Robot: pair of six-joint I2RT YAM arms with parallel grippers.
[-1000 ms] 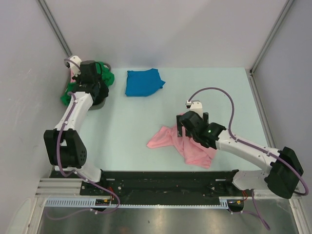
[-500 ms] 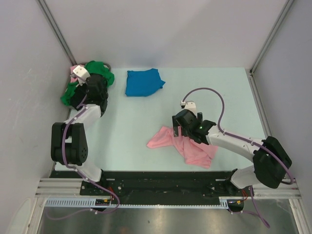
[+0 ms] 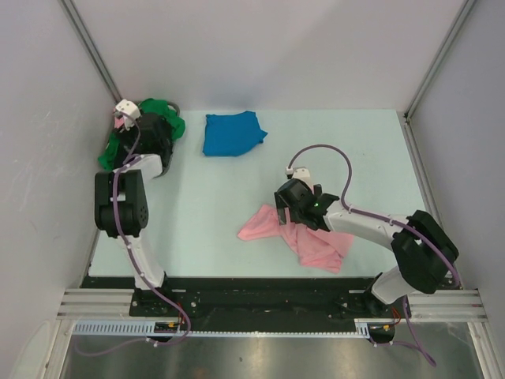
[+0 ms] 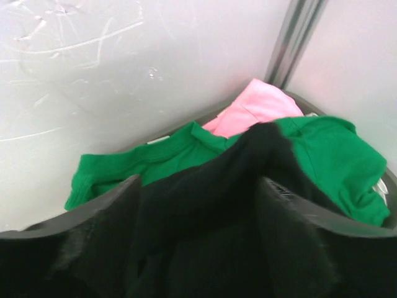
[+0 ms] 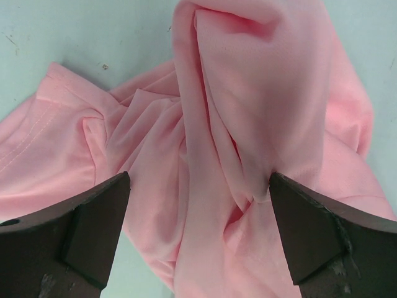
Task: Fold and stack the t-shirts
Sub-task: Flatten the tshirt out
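Note:
A light pink t-shirt (image 3: 304, 239) lies crumpled on the table, near the front and right of centre. My right gripper (image 3: 286, 212) hangs low over its upper left part. In the right wrist view its jaws (image 5: 198, 230) stand wide open, one on each side of a ridge of pink folds (image 5: 248, 112). A bright blue t-shirt (image 3: 233, 133) lies folded at the back. My left gripper (image 3: 150, 136) is in the grey basket (image 4: 391, 183) at the back left corner. Its jaws (image 4: 197, 211) stand apart with black t-shirt cloth (image 4: 205, 186) bunched between them. A green t-shirt (image 4: 335, 155) lies under the black cloth.
More pink cloth (image 4: 260, 105) shows at the back of the basket. The basket sits tight against the left wall and the metal corner post (image 4: 298, 37). Green cloth (image 3: 110, 151) hangs over the basket's left and right sides. Walls close the table on the left, back and right.
My left gripper has opened from shut, and its arm has folded back closer to the basket. My right gripper has slid slightly left over the pink t-shirt.

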